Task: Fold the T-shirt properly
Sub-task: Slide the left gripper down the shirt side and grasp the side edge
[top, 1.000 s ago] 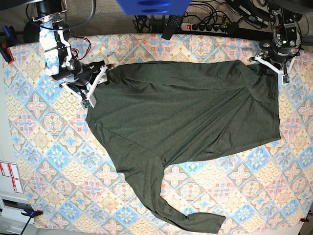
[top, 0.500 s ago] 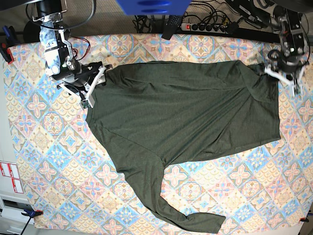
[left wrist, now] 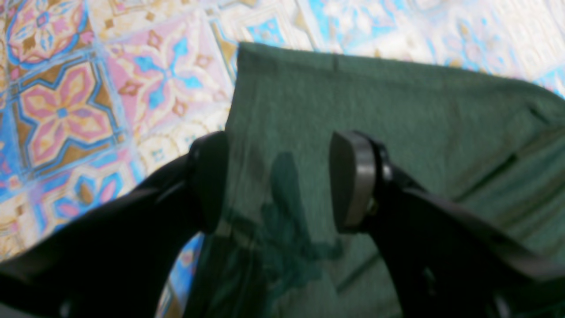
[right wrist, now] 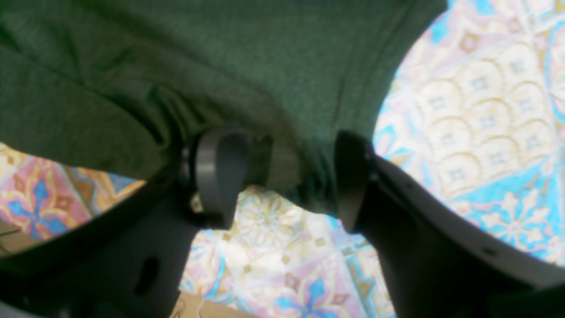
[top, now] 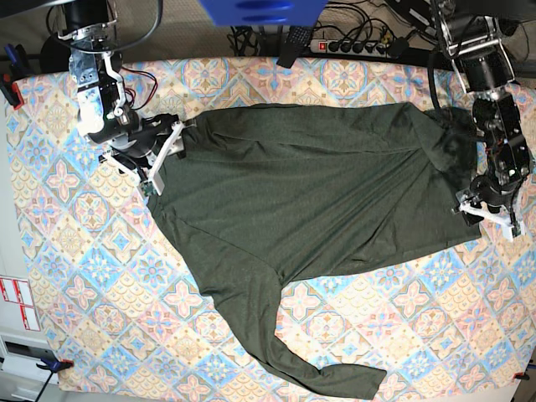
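The T-shirt (top: 318, 193) lies spread on my patterned surface (top: 75, 251); my left gripper (top: 490, 213) hangs apart over its lower corner; my right gripper (top: 163, 155) stands apart, a bunched edge between its jaws.

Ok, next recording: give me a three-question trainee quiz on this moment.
1. True or false: the right gripper has its jaws apart around the T-shirt edge.
2. What covers the table: A plain white sheet, B patterned tile-print cloth, C bare wood?
3. In the base view, toward which edge does the loose sleeve trail?

Key: 1 true; 2 B; 3 the bottom edge.
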Robot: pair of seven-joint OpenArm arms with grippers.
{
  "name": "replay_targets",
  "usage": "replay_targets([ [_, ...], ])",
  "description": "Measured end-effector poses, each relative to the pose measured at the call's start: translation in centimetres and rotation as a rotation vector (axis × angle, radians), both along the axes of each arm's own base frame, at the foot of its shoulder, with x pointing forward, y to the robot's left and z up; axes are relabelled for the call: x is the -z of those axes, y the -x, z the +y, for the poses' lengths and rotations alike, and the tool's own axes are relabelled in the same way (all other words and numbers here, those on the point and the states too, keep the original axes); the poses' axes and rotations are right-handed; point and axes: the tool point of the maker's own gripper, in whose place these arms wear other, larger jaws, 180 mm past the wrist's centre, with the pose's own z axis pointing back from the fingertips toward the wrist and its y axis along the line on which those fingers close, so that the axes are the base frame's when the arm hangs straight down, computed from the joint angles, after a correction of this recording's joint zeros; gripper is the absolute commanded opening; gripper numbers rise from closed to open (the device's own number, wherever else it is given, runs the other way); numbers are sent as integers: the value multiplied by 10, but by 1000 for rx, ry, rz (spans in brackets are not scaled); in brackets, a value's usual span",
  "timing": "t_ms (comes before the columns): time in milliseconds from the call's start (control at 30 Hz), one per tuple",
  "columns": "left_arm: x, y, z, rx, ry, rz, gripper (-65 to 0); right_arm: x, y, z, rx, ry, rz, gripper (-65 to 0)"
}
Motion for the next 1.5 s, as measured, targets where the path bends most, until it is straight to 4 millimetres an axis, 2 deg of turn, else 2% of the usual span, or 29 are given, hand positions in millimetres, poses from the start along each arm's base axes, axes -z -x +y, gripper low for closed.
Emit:
replay_targets([
  [133,14,-12,6,-52,59,31,-280,-10,-4,5,-10,-11,-31,-325],
  [233,11,-33,12,-82,64,-42,-280,-11,-5,5,-12,-11,-36,-325],
  [300,14,-39,15,-98,72,-56,-280,-11,-5,5,-12,-11,-36,-325],
  [433,23,-40,25,-140,80,-51,-280,-12,-5,5,-12,-11,-37,-325],
  [633,24,-54,38,-197,79,-114,-279,-11,-5,5,-12,-11,-36,-325],
  [867,45,-43,51,-262,81,-95,-277,-13,-5,6,-14,-12,-40,-325],
  [967,51,-44,45,-267,95,-91,-275,-13,-5,6,-14,-11,-40,-325],
  [1133,56,-52,28,-166,46,-55,-275,-13,-5,6,-14,-11,-40,-325],
  [1333,68,-59,-5,-132,82,-55,-279,-21,-8,9,-21,-17,-66,-325],
  [1500,69,-60,-8,-130,85,-60,-280,-21,-9,0,5,-8,-67,-325],
])
